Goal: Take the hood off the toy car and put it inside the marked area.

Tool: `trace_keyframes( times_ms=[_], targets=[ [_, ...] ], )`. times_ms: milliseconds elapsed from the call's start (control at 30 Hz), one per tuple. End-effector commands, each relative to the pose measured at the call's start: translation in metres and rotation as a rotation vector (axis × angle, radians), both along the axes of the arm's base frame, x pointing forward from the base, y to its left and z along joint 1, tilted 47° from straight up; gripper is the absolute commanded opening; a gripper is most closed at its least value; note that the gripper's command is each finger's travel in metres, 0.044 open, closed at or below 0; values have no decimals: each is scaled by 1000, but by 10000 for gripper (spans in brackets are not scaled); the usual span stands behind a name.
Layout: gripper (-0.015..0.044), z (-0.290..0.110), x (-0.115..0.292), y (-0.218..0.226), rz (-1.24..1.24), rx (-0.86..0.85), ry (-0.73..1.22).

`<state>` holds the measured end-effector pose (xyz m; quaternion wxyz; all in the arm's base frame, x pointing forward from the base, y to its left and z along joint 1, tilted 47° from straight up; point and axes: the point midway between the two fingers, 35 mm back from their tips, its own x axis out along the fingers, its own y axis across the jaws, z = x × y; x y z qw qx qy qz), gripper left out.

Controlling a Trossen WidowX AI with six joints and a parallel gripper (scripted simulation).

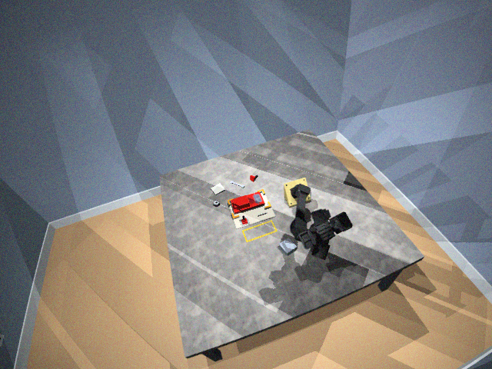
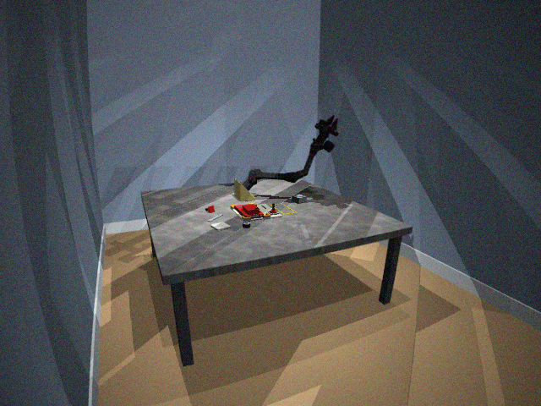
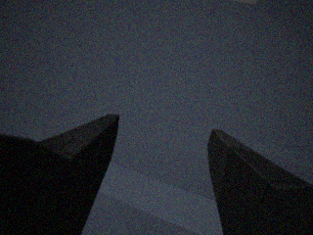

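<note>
The red toy car (image 1: 250, 201) (image 2: 251, 210) sits on a cream baseplate (image 1: 262, 214) near the middle of the table, with a grey panel (image 1: 258, 197) at its right end. I cannot tell which part is the hood. The marked area, a yellow outlined rectangle (image 1: 243, 234) (image 2: 290, 213), lies just in front of the baseplate with nothing inside it. My arm (image 1: 314, 232) rises high off the table. My gripper (image 2: 330, 120) (image 3: 164, 130) is far above and to the right of the car, facing the wall. It is open, with nothing between the fingers.
A grey wedge-shaped piece (image 1: 287, 247) (image 2: 299, 199) lies to the right of the rectangle, outside it. A small red piece (image 1: 253, 177) (image 2: 210, 208), a white strip (image 1: 237, 184), a white square plate (image 1: 217, 188) (image 2: 221, 225) and a small ring (image 1: 215, 204) (image 2: 247, 225) lie around the car. The arm stands on a yellow base plate (image 1: 289, 187).
</note>
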<state>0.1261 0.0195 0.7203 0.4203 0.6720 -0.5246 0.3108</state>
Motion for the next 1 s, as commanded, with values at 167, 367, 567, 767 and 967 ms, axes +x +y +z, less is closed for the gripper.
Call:
trace_keyframes(
  times_ms=[167, 367, 567, 767, 967],
  targets=[
    [377, 1, -55, -42, 139, 107, -189],
    [440, -9, -91, -93, 339, 276, -342],
    [440, -22, -108, -135, 490, 413, -455],
    [440, -45, -122, -191, 627, 571, -593],
    [440, -77, -124, -250, 748, 756, -734]
  ],
)
